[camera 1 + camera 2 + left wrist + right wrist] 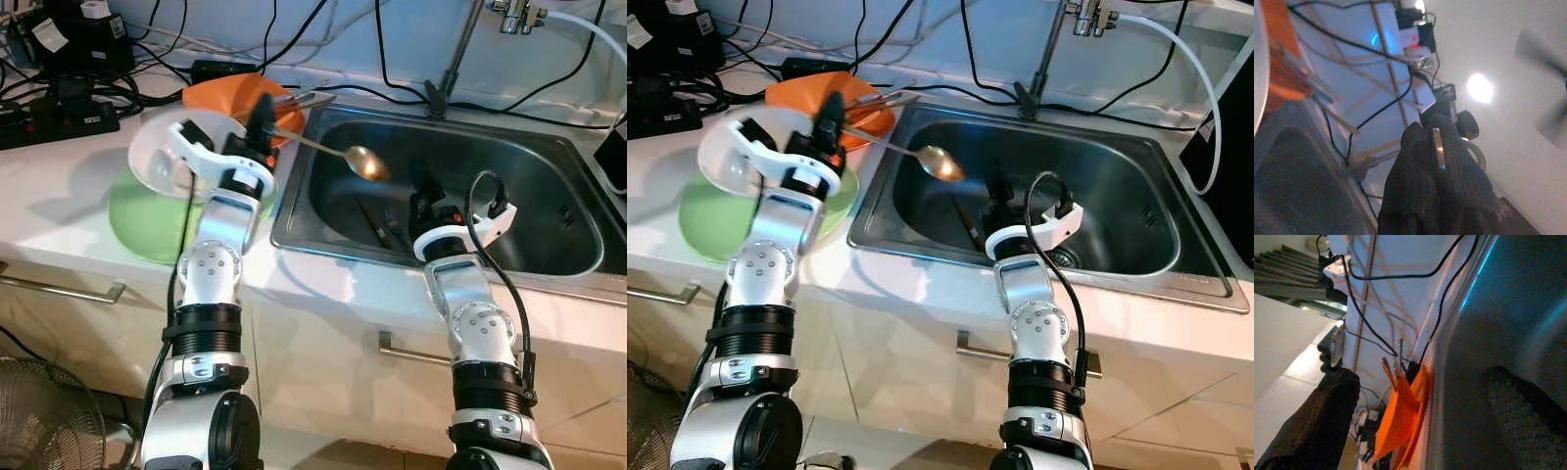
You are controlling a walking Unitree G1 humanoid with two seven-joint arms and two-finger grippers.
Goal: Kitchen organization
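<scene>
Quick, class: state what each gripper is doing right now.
Left gripper: shut on the spoon handle, bowl out over the sink.
Right gripper: open, held above the sink, holding nothing.

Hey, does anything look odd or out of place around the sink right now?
Utensils lie loose on the bottom of the sink. The left gripper holds a spoon out over the basin. Cables trail along the counter close behind it.

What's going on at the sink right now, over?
Left end effector shut on spoon, bowl end over sink. Right end effector open, above sink, over utensils. Orange bowl behind; nothing blocking.
</scene>
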